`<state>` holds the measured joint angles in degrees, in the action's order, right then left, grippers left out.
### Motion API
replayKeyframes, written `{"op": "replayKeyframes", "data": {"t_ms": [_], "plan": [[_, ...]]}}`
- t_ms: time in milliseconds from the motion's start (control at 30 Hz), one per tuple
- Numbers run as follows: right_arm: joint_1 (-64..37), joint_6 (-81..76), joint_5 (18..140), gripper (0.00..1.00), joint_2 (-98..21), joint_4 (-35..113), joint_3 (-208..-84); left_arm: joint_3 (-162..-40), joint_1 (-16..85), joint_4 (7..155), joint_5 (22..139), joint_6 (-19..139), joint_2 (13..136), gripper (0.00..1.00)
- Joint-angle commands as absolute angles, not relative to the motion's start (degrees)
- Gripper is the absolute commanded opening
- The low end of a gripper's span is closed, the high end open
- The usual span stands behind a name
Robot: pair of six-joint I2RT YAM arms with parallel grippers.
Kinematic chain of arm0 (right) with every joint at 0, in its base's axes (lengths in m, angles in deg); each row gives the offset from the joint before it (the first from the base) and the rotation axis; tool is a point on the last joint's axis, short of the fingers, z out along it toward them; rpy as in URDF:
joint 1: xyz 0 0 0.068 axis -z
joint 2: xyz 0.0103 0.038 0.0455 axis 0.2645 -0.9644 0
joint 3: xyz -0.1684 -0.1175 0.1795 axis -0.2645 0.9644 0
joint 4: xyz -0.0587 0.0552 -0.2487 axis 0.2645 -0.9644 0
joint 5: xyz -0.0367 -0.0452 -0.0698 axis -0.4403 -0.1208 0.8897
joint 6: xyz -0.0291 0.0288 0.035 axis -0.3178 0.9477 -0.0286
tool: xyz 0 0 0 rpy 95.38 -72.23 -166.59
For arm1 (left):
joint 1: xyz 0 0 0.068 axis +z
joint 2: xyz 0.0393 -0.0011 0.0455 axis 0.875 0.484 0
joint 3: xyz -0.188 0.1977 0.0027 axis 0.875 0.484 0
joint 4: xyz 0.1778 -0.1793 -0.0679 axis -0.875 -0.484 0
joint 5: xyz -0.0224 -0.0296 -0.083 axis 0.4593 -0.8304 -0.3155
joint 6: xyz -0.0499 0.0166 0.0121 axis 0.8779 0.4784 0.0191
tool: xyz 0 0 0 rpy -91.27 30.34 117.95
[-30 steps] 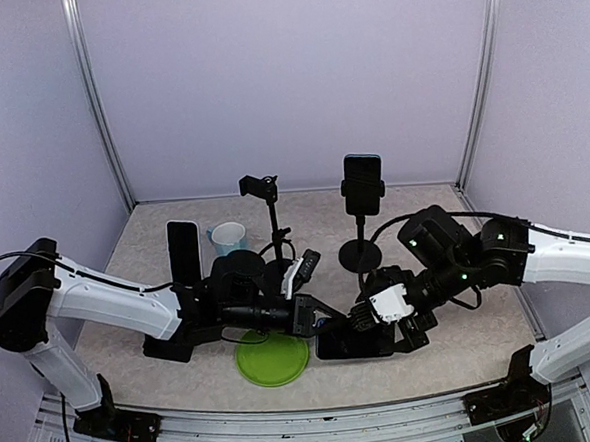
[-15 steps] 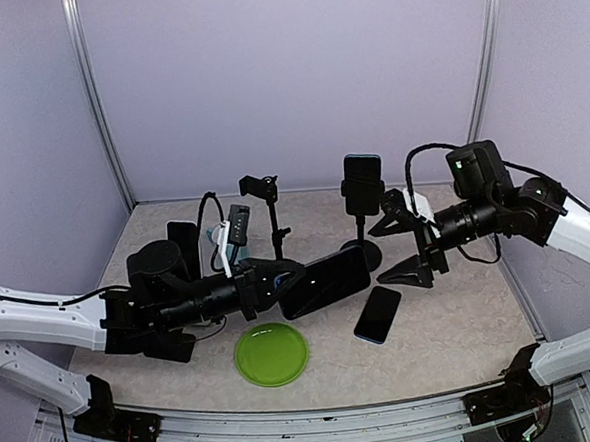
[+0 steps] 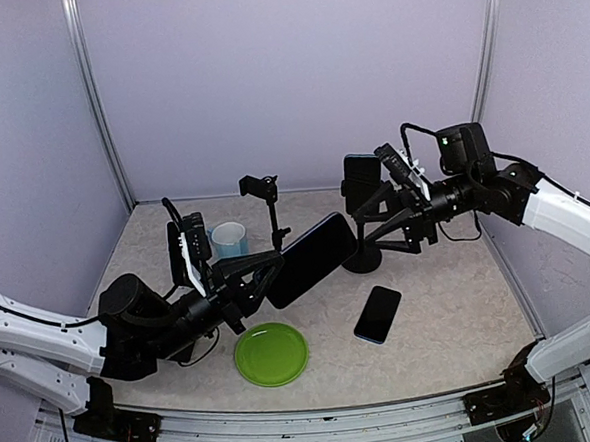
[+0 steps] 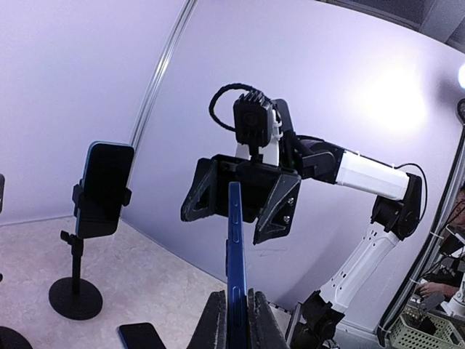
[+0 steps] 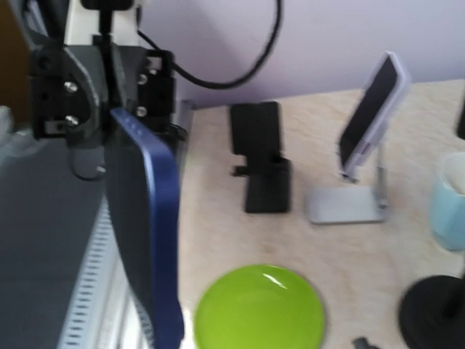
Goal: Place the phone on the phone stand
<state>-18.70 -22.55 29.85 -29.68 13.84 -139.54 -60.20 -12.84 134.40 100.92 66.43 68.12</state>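
My left gripper is shut on the lower end of a dark blue phone and holds it tilted in the air above the table's middle. In the left wrist view the phone stands edge-on between my fingers. My right gripper is open and empty, its fingers spread, facing the phone's top end from the right; it also shows in the left wrist view. A thin tripod stand with an empty clamp stands behind the phone. The right wrist view shows the phone close up.
A round-based stand holds another phone behind my right gripper. A dark phone lies flat on the table. A green plate sits at the front. A blue mug, a black stand and a silver stand with a phone are at the left.
My left gripper has lifted the blue phone higher and tilted it up. My right gripper has moved up, close to the phone's top end, staying open.
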Motion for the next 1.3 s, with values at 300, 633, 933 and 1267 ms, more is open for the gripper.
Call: {"op": "replayKeyframes", "data": {"t_ms": [300,633,933,1267], "plan": [[-18.7,-15.7,14.9,0.49,-31.2,20.1,-137.8,-61.2,-14.3,147.1,98.9,60.1,70.1,0.0],[-18.8,-12.9,14.3,0.25,-31.1,22.7,-136.7,-63.3,-14.7,149.0,96.7,60.1,73.4,0.0],[-18.8,-16.2,16.1,0.0,-30.2,20.3,-136.1,-65.7,-15.0,149.5,97.8,60.1,76.9,0.11],[-19.0,-38.5,28.2,0.0,-30.2,0.4,-144.0,-82.0,-13.7,98.5,104.2,56.5,72.8,0.64]]}}
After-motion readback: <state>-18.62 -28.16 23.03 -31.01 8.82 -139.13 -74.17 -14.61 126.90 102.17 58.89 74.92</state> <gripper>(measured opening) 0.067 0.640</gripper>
